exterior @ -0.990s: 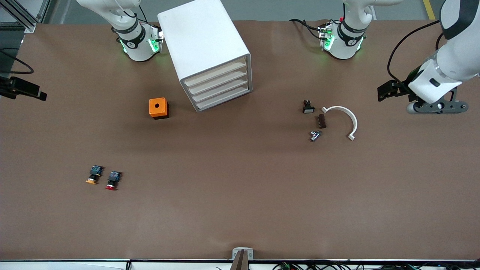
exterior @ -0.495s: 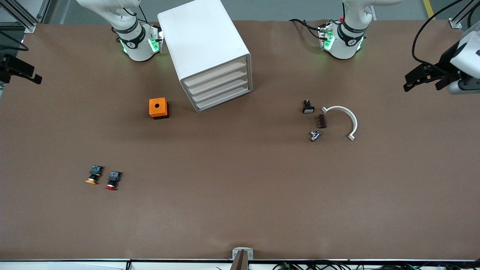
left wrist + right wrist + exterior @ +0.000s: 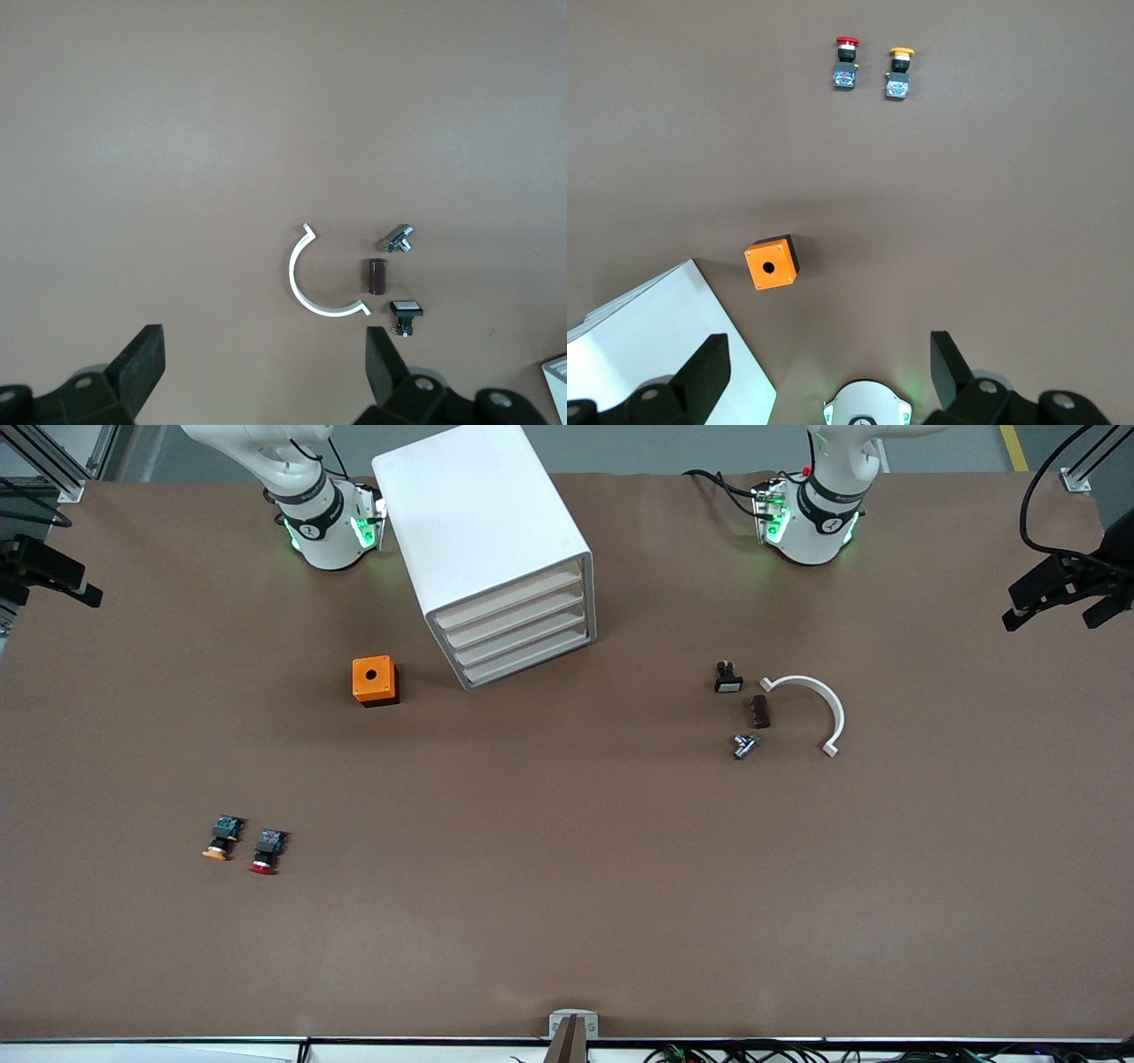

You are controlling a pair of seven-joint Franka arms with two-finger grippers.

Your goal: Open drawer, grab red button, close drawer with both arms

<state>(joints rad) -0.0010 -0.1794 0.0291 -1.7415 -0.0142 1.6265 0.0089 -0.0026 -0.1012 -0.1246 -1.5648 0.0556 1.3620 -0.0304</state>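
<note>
The drawer (image 3: 509,595) is the top one of four in the white cabinet (image 3: 478,514), and it is closed. The button (image 3: 265,852), red-capped, lies on the table near the right arm's end, beside an orange-capped one (image 3: 220,841); the right wrist view shows it too (image 3: 845,64). My right gripper (image 3: 58,576) is open and empty, high over the right arm's end of the table (image 3: 828,367). My left gripper (image 3: 1059,595) is open and empty, high over the left arm's end (image 3: 263,363).
An orange box (image 3: 375,680) with a hole stands beside the cabinet. A black white-faced button (image 3: 728,678), a brown cylinder (image 3: 760,711), a metal part (image 3: 745,745) and a white arc (image 3: 815,704) lie toward the left arm's end.
The left gripper has swung away from the small parts toward its end of the table. The right gripper has drifted a little toward the robots' side. Nothing on the table moved.
</note>
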